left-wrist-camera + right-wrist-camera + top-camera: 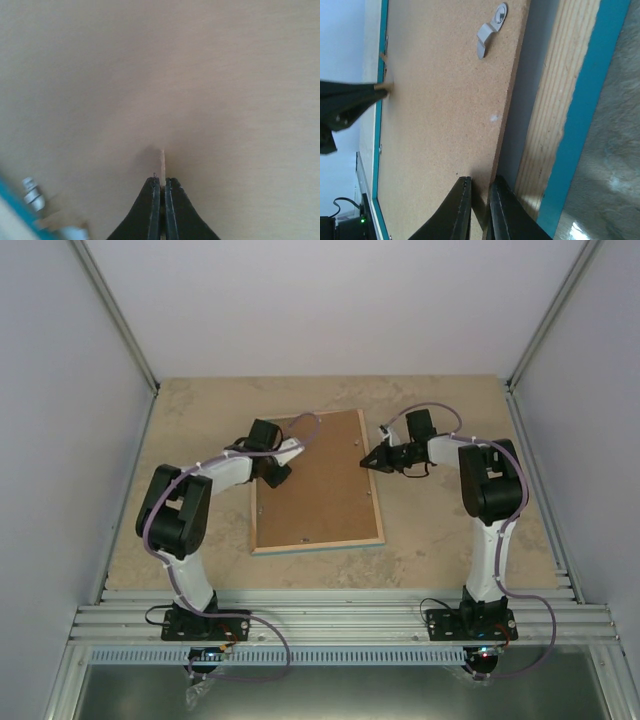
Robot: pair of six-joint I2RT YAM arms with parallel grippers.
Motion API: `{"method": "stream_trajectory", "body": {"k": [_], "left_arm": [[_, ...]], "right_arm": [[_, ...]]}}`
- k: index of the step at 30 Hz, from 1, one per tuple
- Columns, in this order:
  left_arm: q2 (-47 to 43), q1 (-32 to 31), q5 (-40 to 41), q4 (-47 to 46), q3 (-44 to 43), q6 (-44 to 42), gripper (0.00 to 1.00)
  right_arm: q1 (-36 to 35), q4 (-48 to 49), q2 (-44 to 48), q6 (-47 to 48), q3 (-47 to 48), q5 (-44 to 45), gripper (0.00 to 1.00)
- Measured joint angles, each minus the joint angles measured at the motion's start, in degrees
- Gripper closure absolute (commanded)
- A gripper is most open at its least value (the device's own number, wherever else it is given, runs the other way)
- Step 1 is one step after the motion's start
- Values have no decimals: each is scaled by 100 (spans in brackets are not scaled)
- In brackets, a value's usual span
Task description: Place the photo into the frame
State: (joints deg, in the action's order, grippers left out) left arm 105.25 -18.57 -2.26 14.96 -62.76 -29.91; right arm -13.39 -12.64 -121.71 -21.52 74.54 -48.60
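Observation:
The frame (262,540) lies face down on the table, with its light wood back up and a blue rim showing. The brown backing board (318,480) lies in it. The photo is hidden. My left gripper (274,479) is at the board's left edge, shut on a small wooden tab (162,161) that stands up from the board (160,75). My right gripper (367,462) is at the board's right edge. In the right wrist view my right gripper (481,186) straddles and grips the board's edge (445,110), which is raised beside the frame's wood side (555,115).
A grey metal turn clip (490,31) sits near the board's right edge. The left gripper (347,100) shows across the board in the right wrist view. White walls enclose the stone-look table (440,530) on three sides, and an aluminium rail (330,615) runs along the front.

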Motion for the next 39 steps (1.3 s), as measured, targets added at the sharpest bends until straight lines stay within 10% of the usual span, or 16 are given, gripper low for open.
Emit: {"method": "stream_trajectory", "body": {"k": [10, 16, 20, 25, 39], "left_arm": [[-378, -387, -433, -9, 286, -321, 100], [-627, 811, -407, 57, -133, 505, 98], [-584, 2426, 409, 46, -538, 708, 57], [-452, 3654, 994, 149, -881, 772, 38], [-680, 2433, -199, 564, -739, 1095, 33]], "right_arm": [[-35, 17, -7, -76, -4, 2, 99], [-33, 26, -7, -83, -17, -2, 99], [-28, 66, -7, -85, -42, -26, 97], [-22, 162, 0, -111, -98, -74, 74], [-120, -48, 389, 422, -92, 282, 31]]}}
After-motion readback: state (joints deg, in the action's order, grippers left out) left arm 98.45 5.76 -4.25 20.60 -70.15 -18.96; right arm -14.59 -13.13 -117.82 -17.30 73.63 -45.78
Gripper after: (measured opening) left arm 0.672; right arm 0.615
